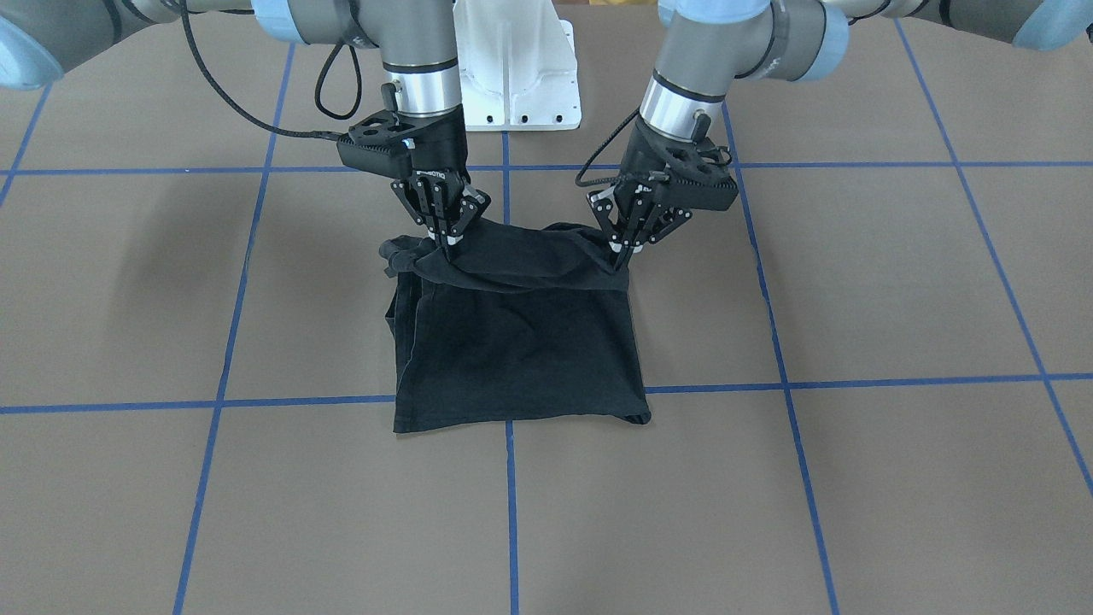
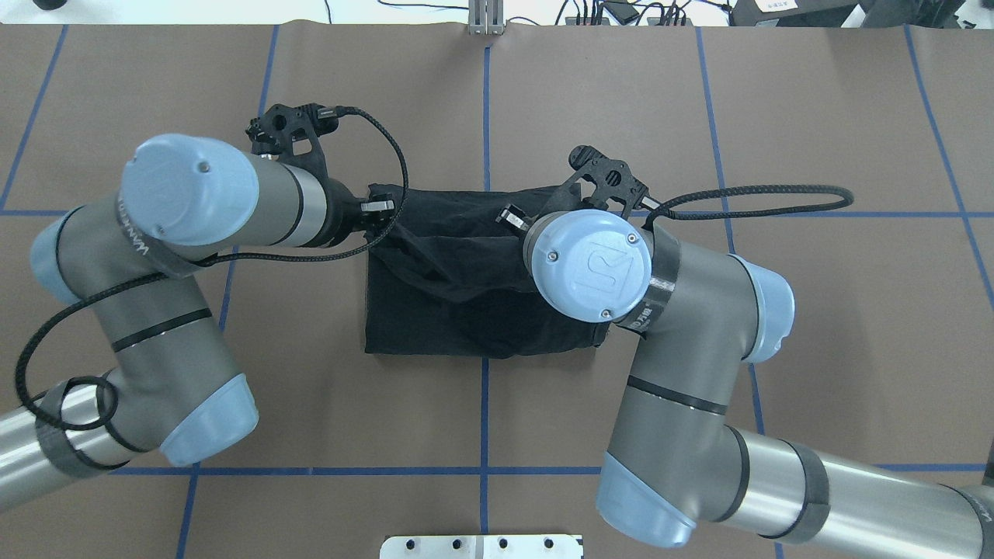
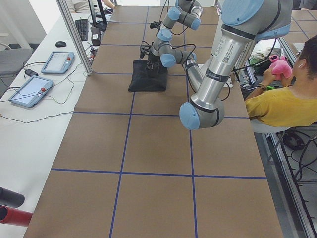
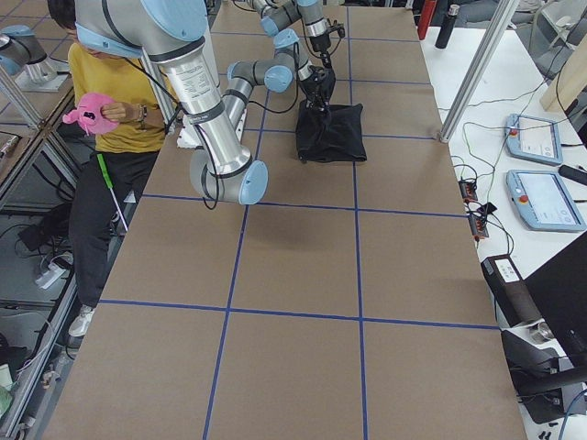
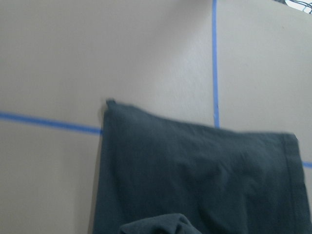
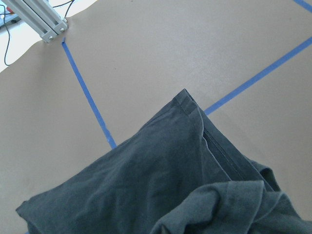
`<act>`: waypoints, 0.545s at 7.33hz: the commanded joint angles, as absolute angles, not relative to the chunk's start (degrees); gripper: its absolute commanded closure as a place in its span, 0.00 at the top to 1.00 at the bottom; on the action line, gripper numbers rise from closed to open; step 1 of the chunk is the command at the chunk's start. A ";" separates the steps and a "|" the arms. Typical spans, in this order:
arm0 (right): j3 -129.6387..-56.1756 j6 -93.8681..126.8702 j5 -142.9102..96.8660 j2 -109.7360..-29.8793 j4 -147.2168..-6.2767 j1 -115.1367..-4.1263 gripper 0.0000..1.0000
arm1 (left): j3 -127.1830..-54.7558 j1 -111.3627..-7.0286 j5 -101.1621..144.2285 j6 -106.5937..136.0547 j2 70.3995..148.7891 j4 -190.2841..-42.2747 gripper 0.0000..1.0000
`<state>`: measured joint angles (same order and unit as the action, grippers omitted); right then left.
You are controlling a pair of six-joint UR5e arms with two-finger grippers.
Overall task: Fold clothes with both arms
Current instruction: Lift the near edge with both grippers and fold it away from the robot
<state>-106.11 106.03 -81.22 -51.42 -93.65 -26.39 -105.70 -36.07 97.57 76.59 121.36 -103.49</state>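
Centre table: a black cotton T-shirt (image 1: 512, 342), folded to a rough square, lies on the brown table w/ blue tape grid (image 1: 854, 478). Its far edge is just past a tape line. The grey metal-tube left arm (image 2: 167, 334) & right arm (image 2: 683, 373), both w/ light-blue joint caps, reach in from the robot's side. The black two-finger left gripper (image 1: 622, 250) is pinched narrow on the shirt's near-robot left corner. The black right gripper (image 1: 446, 243) clamps the right corner, where fabric bunches. The edge btwn them is raised off the table & sags in a fold over the flat part. A white mounting base (image 1: 517, 77) sits behind. Beside the table, a seated person in a yellow top (image 3: 277, 106) holds a pink soft toy (image 3: 280, 67).
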 commanded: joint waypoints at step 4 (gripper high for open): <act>-84.42 102.32 -84.28 -43.87 -81.14 -32.86 0.00 | -85.38 -39.81 97.47 71.81 128.76 -111.59 0.00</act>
<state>-89.95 103.41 -83.53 -45.87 -84.16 -31.56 -90.11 -39.56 97.51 72.20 128.41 -107.59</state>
